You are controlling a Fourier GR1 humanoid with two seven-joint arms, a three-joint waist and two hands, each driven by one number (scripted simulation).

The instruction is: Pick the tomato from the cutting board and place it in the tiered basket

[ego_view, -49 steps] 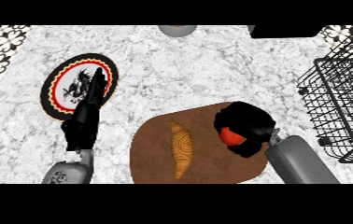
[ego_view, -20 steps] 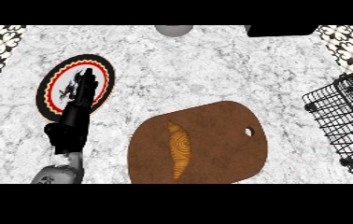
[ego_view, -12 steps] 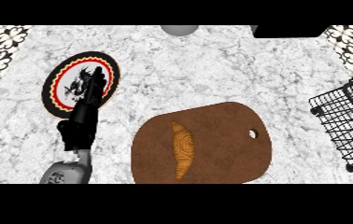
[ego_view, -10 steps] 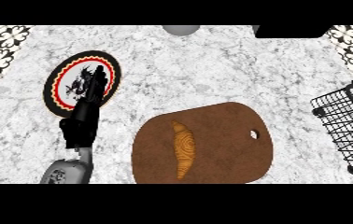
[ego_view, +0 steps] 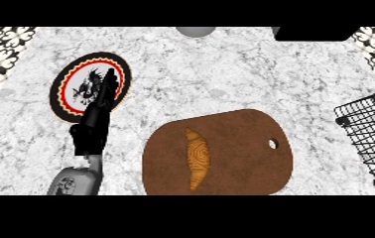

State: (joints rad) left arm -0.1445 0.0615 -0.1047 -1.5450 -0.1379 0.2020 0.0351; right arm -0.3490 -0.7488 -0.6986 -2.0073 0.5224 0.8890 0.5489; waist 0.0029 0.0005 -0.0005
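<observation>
Resting at the view's left, the left hand (ego_view: 99,103) lies over the patterned plate (ego_view: 73,108) with its fingers straight and relaxed, holding nothing; it sits much as it did in the earlier frames and takes no part in the work. The real change is on the other side. A couple of seconds ago the right hand was curled over the tomato on the cutting board (ego_view: 234,157); now neither that hand nor the tomato shows anywhere in the head view. The board carries only a croissant-like pastry (ego_view: 195,158), lying lengthwise on its left half, with the board's hanging hole near its right edge.

At the right edge, just a corner of the black wire tiered basket (ego_view: 359,128) is visible, and it has slid further out of frame over the last second. The tomato has clearly left the board, so the pick looks done. It is probably in the right hand, being carried toward the basket, though that cannot be confirmed from here, nor can the right hand's grasp. Whether the tomato has reached a tier is equally hidden, as the basket's inside lies outside the frame.
</observation>
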